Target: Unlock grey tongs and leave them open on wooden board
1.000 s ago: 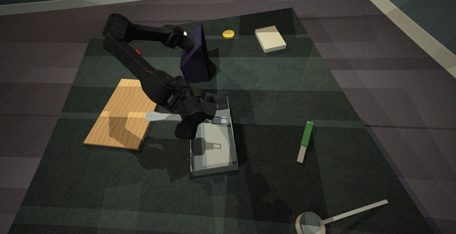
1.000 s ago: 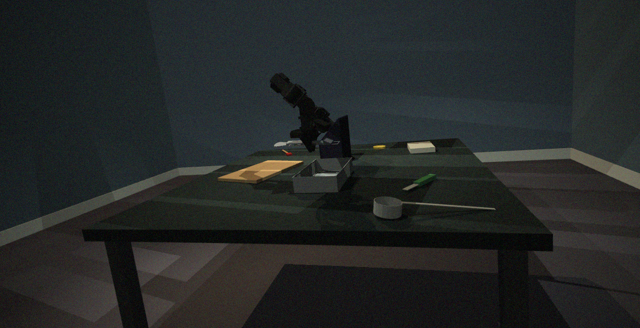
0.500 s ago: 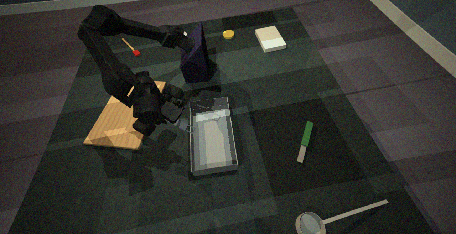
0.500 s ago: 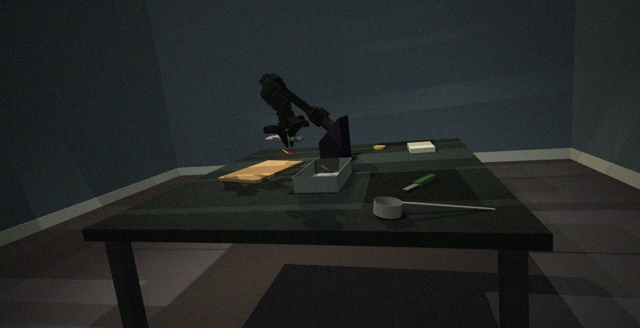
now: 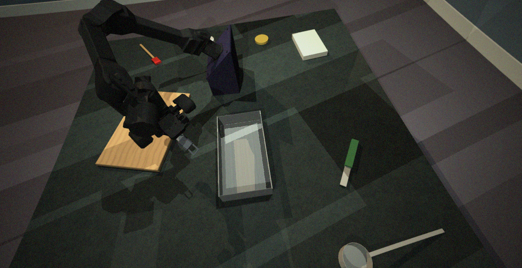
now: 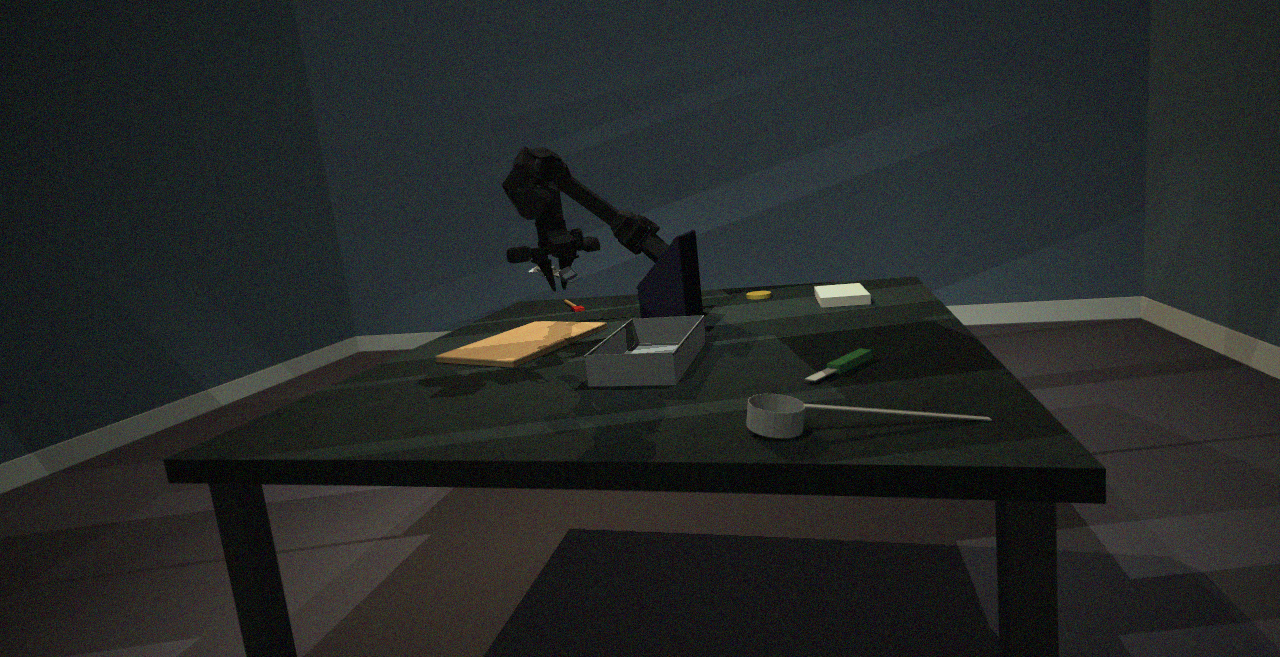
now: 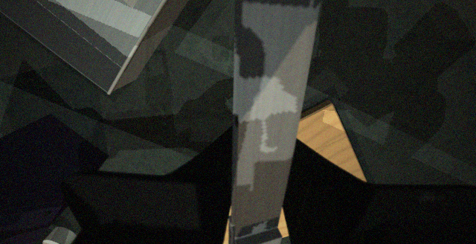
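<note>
My gripper (image 6: 558, 284) (image 7: 255, 132) is shut on the grey tongs, its fingers pointing down high above the wooden board (image 5: 124, 149) (image 6: 501, 350) (image 7: 335, 136). The tongs (image 5: 186, 144) (image 6: 567, 274) (image 7: 271, 88) look roughly level in the exterior view, not tips down. One end, with a small loop, sticks out past the gripper towards the tin in the top view. The rest is hidden there behind the gripper. I cannot tell whether the lock is released. The roasting tin (image 5: 245, 194) (image 6: 631, 373) (image 7: 141, 62) stands right of the board, with no tongs across it.
A dark purple wedge (image 5: 224, 78) (image 6: 671, 290) stands behind the tin at the arm's base. A red-headed tool (image 5: 156, 60) lies behind the board. A yellow disc (image 5: 261, 39) and a white block (image 5: 310, 43) lie at the back. A green-handled tool (image 5: 351, 153) and a long-handled cup (image 6: 775, 417) lie to the right.
</note>
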You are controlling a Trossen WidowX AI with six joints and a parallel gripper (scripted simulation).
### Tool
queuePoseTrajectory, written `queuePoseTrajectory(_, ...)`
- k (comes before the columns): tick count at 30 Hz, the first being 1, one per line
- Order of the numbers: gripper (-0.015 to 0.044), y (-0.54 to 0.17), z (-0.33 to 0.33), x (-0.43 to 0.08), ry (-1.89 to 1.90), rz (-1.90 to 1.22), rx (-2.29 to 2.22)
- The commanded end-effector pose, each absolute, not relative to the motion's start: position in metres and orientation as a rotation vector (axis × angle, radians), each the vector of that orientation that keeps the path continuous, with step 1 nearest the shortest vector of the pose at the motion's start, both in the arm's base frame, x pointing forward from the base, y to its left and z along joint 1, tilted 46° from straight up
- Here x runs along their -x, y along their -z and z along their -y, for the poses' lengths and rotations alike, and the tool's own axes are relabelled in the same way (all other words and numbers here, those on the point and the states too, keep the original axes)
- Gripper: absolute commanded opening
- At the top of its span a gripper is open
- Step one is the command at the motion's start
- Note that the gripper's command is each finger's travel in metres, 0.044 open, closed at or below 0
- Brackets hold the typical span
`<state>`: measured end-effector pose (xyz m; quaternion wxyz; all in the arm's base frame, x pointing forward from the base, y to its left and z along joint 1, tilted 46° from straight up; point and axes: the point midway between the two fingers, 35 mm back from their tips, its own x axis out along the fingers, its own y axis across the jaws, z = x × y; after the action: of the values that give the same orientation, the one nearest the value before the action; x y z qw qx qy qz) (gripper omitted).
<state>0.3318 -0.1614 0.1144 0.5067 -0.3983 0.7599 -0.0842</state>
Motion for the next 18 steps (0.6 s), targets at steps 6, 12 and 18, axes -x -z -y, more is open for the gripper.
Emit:
queuePoseTrajectory(6,-0.0150,-0.149,0.189,-0.303,0.372,-1.763,0.805)
queuePoseTrajectory(12,-0.0150,-0.172,0.207,-0.277,0.491,-1.713,0.697)
queuePoseTrajectory(18,-0.0150,-0.193,0.222,-0.249,0.613,-1.656,0.589)
